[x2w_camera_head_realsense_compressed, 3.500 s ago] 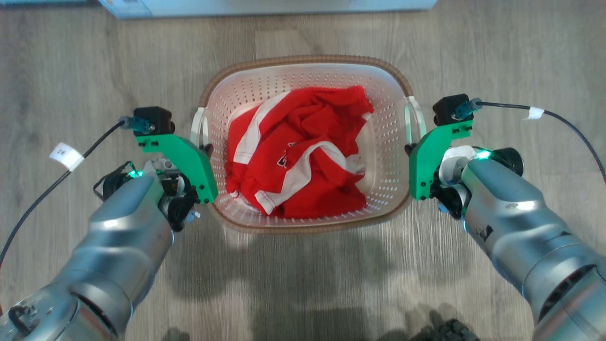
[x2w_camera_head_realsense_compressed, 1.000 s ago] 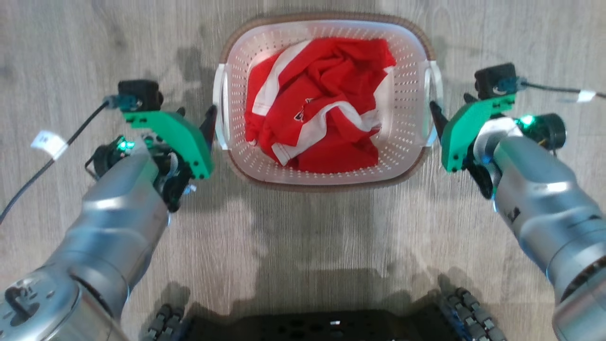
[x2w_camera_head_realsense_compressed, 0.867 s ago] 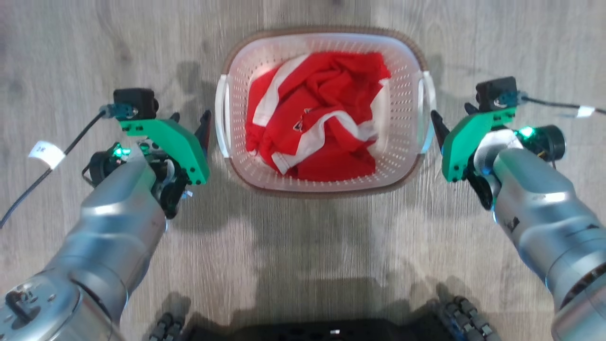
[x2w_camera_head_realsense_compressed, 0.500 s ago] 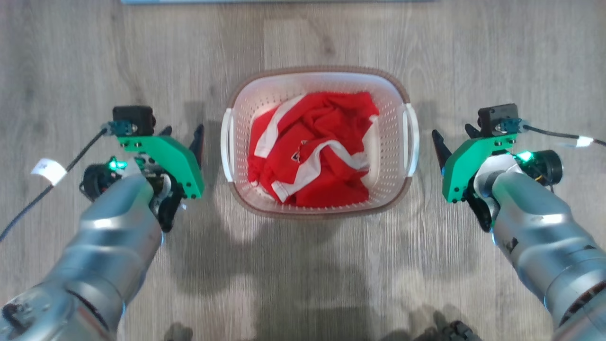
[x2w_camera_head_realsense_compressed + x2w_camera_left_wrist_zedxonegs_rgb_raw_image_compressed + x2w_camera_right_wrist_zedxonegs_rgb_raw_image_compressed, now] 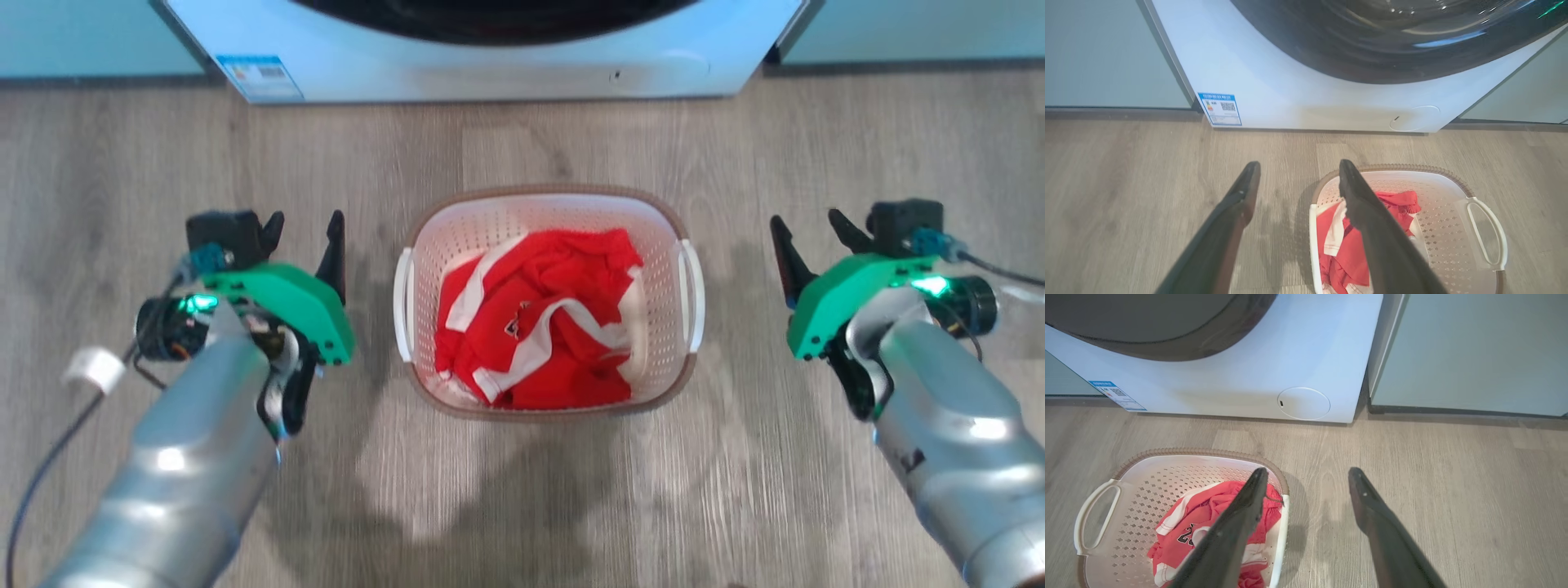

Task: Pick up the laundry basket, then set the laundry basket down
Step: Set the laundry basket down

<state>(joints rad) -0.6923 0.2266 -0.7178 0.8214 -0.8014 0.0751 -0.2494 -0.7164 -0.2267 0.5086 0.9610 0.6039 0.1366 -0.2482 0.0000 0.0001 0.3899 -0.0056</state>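
Observation:
The laundry basket (image 5: 665, 245) stands on the wooden floor in the middle of the head view, white with perforated walls and a brown woven rim. A crumpled red and white garment (image 5: 539, 322) lies inside it. My left gripper (image 5: 304, 224) is open and empty, off to the left of the basket's left handle (image 5: 401, 304). My right gripper (image 5: 810, 229) is open and empty, well to the right of the right handle (image 5: 694, 294). The basket (image 5: 1453, 228) sits right of my left gripper (image 5: 1298, 169). The basket (image 5: 1147, 473) lies left of my right gripper (image 5: 1308, 473).
A white front-loading washing machine (image 5: 490, 49) stands just beyond the basket, with a blue label (image 5: 255, 75) at its lower left. Pale cabinet fronts (image 5: 1474, 355) flank it. Wooden floor (image 5: 539, 506) spreads all around the basket.
Both grippers let go of the basket handles, opened and drew outward. The head camera rose and tilted, so the washing machine came into view and the basket looks smaller.

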